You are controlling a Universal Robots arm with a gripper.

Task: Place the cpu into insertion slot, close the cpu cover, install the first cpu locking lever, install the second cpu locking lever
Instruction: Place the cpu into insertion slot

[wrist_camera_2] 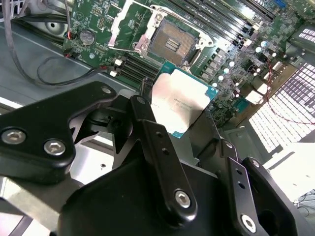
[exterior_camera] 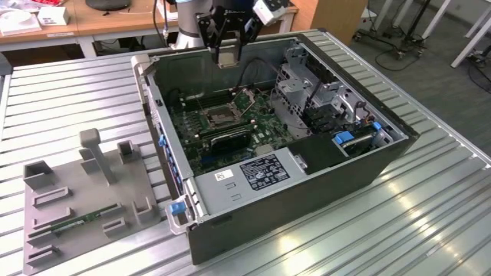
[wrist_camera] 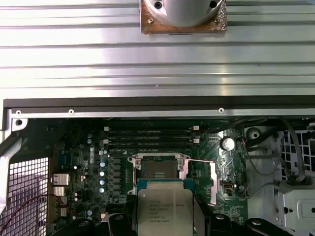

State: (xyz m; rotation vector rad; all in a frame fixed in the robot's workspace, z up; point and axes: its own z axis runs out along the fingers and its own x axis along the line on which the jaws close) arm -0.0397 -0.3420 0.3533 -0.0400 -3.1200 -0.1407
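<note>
We see the gripper (exterior_camera: 227, 62), upper centre of the exterior view, clamped on the cpu (wrist_camera_2: 179, 101) over the open computer case (exterior_camera: 307, 201), its insertion slot (exterior_camera: 222, 117) lying bare mid-frame.

An open dark computer case (exterior_camera: 307, 192) lies on the slatted metal desk (exterior_camera: 429, 230). A white-labelled power supply box (exterior_camera: 245, 175) fills its near end; a grey drive cage (exterior_camera: 295, 92) stands farther in. At the exterior view's left, a grey fixture plate (exterior_camera: 73, 187) carries a green memory stick (exterior_camera: 80, 221).
</note>
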